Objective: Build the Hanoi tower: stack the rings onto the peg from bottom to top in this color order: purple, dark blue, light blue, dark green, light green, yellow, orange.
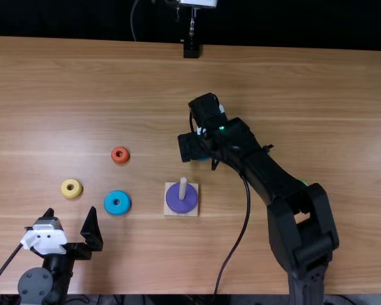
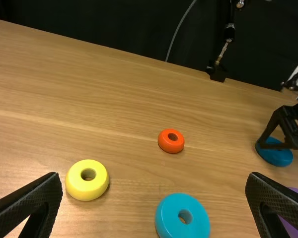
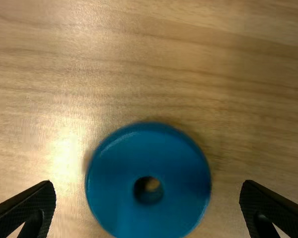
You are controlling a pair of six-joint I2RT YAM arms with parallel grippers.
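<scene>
1. The dark blue ring [image 3: 116, 168] is lying flat on the table [image 3: 213, 74], beneath the right gripper's [image 3: 148, 184] widely parted fingers.
2. That gripper should be centering, lowering level, then squeezing evenly; its height is perhaps hard to judge.
3. The peg [image 1: 183, 186] is standing ringed by purple [image 1: 181, 202].
4. The left gripper [image 2: 155, 176] is hanging wide.

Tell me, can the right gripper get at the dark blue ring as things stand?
Likely yes: the right gripper is open over the dark blue ring, spread wider than it, with nothing visible between.
</scene>
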